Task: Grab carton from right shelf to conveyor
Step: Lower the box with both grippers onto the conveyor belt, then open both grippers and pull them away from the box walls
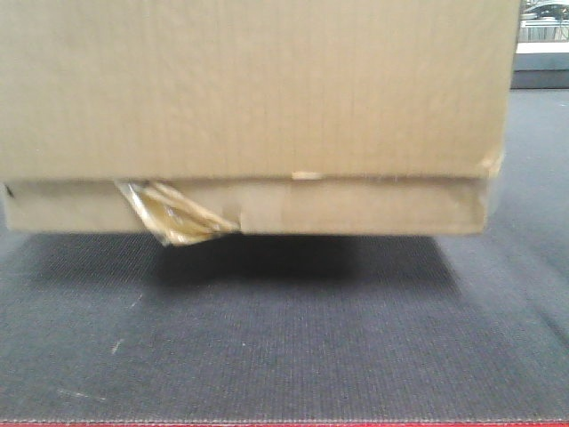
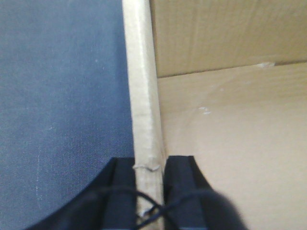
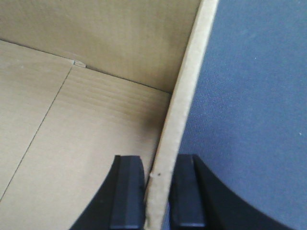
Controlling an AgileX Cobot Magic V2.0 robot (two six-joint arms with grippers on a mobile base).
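Observation:
The brown open-topped carton (image 1: 258, 89) fills the front view, its lower edge just above a dark shadow on the grey conveyor belt (image 1: 284, 338). The grippers do not show in that view. In the left wrist view my left gripper (image 2: 149, 165) is shut on the carton's left wall (image 2: 141, 72), one black finger (image 2: 122, 191) outside and one inside. In the right wrist view my right gripper (image 3: 160, 165) is shut on the carton's right wall (image 3: 192, 72), one finger (image 3: 127, 191) inside and one outside. The carton's inside looks empty.
Grey belt lies to the outside of each wall (image 2: 62, 96) (image 3: 254, 96). Peeling yellowish tape (image 1: 173, 213) hangs at the carton's lower front. A red strip (image 1: 284, 424) runs along the belt's near edge. A pale structure (image 1: 542, 36) shows at the far right.

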